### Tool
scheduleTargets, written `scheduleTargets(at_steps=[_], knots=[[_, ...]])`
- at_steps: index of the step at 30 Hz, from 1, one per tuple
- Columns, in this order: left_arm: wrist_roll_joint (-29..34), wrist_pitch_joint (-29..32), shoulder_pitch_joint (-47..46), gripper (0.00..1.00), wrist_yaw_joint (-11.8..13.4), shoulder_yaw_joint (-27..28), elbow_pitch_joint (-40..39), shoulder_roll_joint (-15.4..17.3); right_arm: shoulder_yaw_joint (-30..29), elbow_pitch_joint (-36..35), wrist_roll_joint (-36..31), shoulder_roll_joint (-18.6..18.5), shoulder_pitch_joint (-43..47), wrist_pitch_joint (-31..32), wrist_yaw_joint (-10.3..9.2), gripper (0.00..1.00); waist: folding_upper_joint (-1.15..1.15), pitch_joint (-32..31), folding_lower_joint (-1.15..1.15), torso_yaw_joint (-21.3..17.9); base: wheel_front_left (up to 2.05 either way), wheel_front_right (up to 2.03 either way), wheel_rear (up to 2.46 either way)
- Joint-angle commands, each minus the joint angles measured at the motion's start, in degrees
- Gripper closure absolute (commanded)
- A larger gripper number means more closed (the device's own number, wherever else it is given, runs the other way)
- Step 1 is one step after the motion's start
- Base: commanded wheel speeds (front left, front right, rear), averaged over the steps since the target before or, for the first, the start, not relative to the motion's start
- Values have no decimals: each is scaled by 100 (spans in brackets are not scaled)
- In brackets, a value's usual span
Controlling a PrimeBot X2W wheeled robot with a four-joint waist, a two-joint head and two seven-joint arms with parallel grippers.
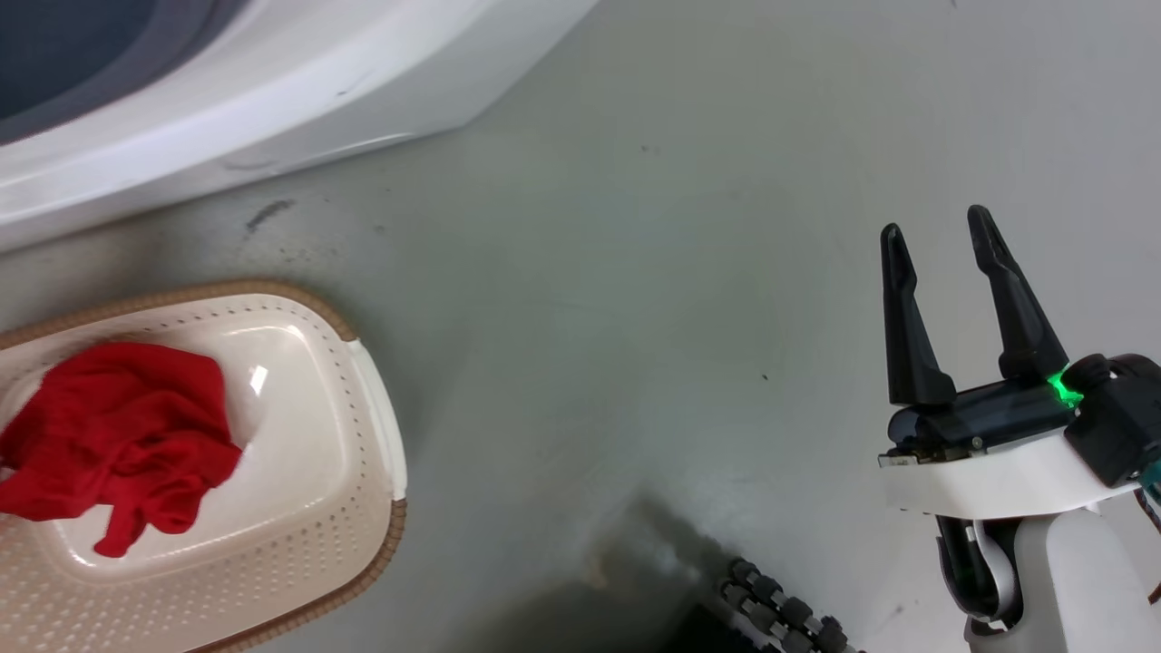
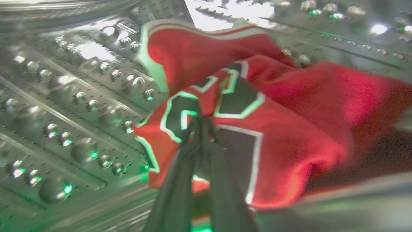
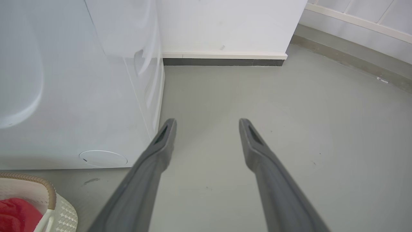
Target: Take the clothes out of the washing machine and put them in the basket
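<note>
**Left to right.** A cream perforated plastic basket (image 1: 308, 426) with a brown woven-look rim stands on the grey floor (image 1: 635, 272), just below the front of the large white washing machine (image 1: 272, 100). A crumpled bright red garment (image 1: 118, 435) lies toward the left end of the basket's base; the right end is bare.

In the left wrist view, the left end effector (image 2: 201, 120) is inside the machine's perforated steel drum (image 2: 64, 96). Its two dark fingers are drawn together, pinching a fold of a bright red jersey (image 2: 283, 135) that bears black figures edged in white. The jersey lies straight ahead of the fingertips and spreads from them toward the right of that view. Its long axis runs across the drum wall. The grip sits at the near left edge of the bundle, so most of the cloth would probably trail behind on the way out of the drum toward the basket. The left arm is out of sight in the head view.

The right end effector (image 1: 936, 222) is open, with its fingers parted and nothing between them. It hangs over bare floor, well apart from both basket and machine.

**Writing.** The jersey's figures are creased and blurred and cannot be read. No brand is legible on the machine or the basket.
</note>
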Motion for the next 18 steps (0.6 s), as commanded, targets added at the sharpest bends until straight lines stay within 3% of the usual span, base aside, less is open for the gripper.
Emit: scheduleTargets(at_steps=[1,9,18], knots=[[-74,-185,168,100,-4,-46,-6,-37,-26,25,-89,7,-30,-12,-6,0,0,-238,0,168,0,0,0],[-216,-1939,977,100,-6,-512,-33,-164,-294,130,-501,6,61,-12,-6,0,0,-1005,0,602,0,0,0],[-331,-3872,1968,100,120,-508,294,-582,-485,266,-832,6,267,-12,-6,0,0,-1837,0,1089,0,0,0]])
